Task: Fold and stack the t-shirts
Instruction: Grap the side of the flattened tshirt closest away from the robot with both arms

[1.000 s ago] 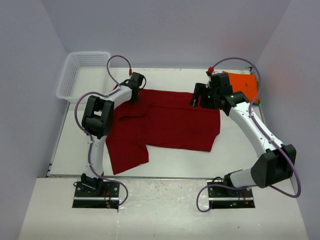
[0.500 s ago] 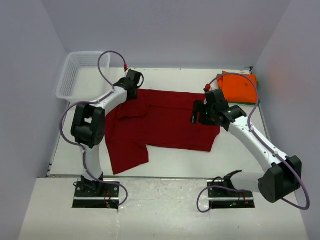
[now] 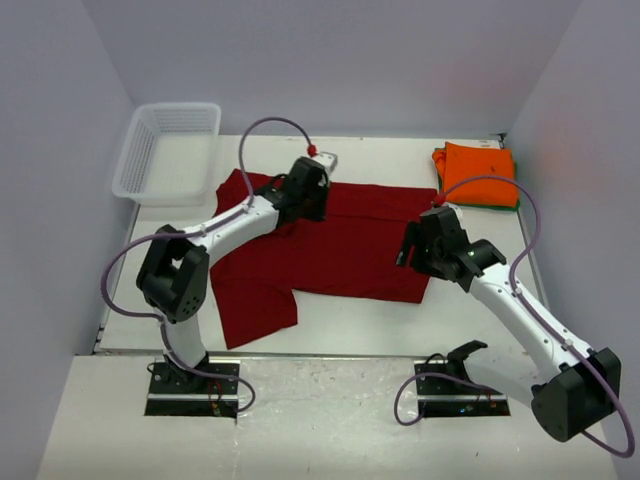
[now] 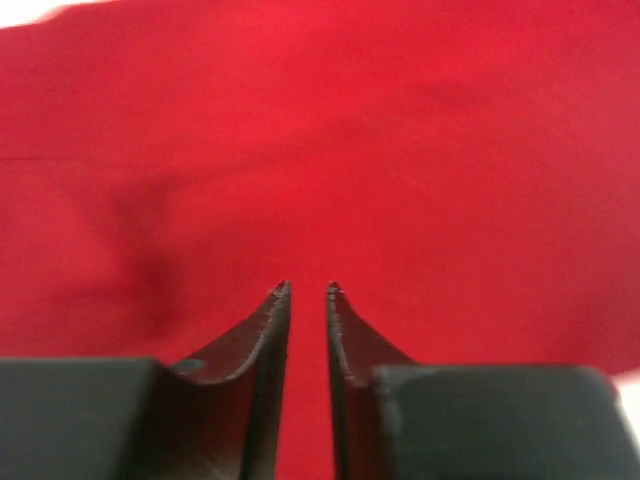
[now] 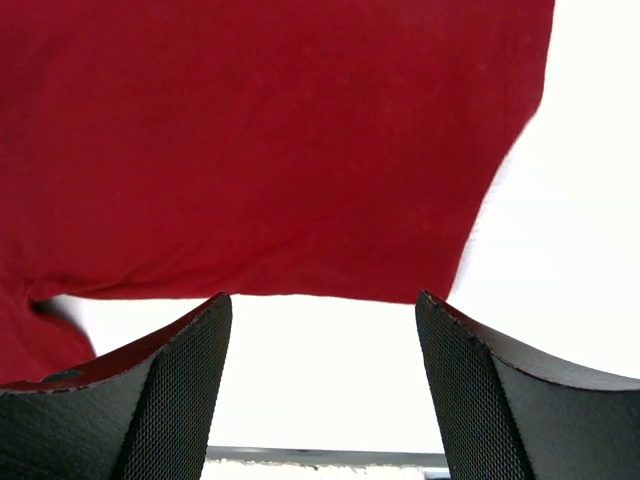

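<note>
Both arms extended over red t-shirt

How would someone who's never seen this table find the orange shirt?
Start at the white table and go to its far right corner. The orange shirt lies there, folded small. Unlike it, the red shirt is spread out mid-table.

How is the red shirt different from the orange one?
The dark red t-shirt is spread out wide across the middle of the table; the orange t-shirt is folded small in the far right corner. The dark red t-shirt lies straight on the table, while the orange t-shirt sits on a green cloth edge. Both are plain, soft shirts.
</note>
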You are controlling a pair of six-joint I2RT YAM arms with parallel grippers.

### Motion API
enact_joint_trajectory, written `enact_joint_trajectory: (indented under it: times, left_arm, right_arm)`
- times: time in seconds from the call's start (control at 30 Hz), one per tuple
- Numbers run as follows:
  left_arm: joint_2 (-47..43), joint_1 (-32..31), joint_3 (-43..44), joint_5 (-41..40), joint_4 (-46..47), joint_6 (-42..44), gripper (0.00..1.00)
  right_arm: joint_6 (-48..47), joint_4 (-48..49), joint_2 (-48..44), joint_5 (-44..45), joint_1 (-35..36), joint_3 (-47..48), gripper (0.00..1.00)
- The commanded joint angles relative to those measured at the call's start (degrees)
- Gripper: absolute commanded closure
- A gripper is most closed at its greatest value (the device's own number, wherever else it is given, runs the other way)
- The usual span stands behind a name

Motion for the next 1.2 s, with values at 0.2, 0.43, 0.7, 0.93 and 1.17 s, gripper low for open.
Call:
enact_joint_trajectory:
  times: [0.2,0.43,0.7,0.93,1.17]
  left_arm:
    - [3.35,-19.0,-1.29,-0.91,3.4,2.84,0.6]
    - [5.28,-23.15,-1.65,-4.63,3.66,2.49,0.52]
    - [7.92,-25.88,-2.35,-4.55,3.48,0.99,0.47]
    - [10.38,-27.64,-2.26,-4.28,4.01,-0.15,0.54]
    - [12.84,-27.81,-2.0,-3.67,4.71,-0.5,0.58]
  right_arm:
    - [4.39,-1.62,-8.14,4.83,-6.02,-0.09,0.23]
    - [-0.62,-3.82,-8.42,0.79,-15.78,8.97,0.22]
    - [-4.4,-4.08,-8.59,-2.64,-19.74,13.72,0.21]
    - [-5.02,-3.9,-7.89,-6.68,-20.97,13.81,0.21]
    - [-5.63,-2.85,-8.94,-8.71,-20.89,11.61,0.21]
